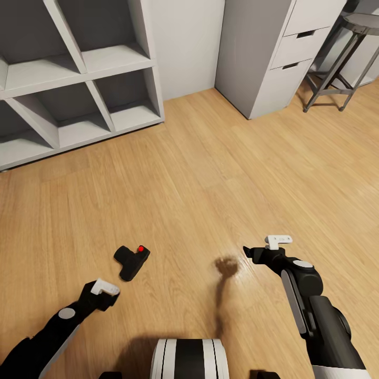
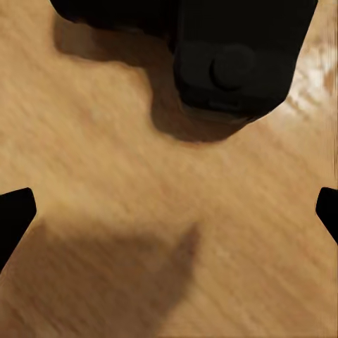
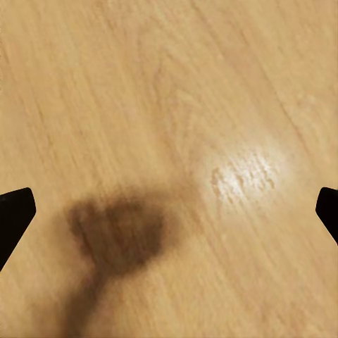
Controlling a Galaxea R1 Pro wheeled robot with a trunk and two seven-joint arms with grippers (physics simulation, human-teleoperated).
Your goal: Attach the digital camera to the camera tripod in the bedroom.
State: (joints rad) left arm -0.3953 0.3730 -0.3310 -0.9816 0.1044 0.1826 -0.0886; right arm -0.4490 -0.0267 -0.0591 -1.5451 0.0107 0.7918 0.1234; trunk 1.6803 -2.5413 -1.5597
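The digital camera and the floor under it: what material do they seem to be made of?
The digital camera looks like matte black plastic: no shine, moulded edges, a glossy red button. The floor looks like light varnished wood: plank seams, grain lines, and a bright glare spot in the right wrist view.

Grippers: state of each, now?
Left gripper: open, empty, just short of the camera on the floor.
Right gripper: open, empty, over bare floor.
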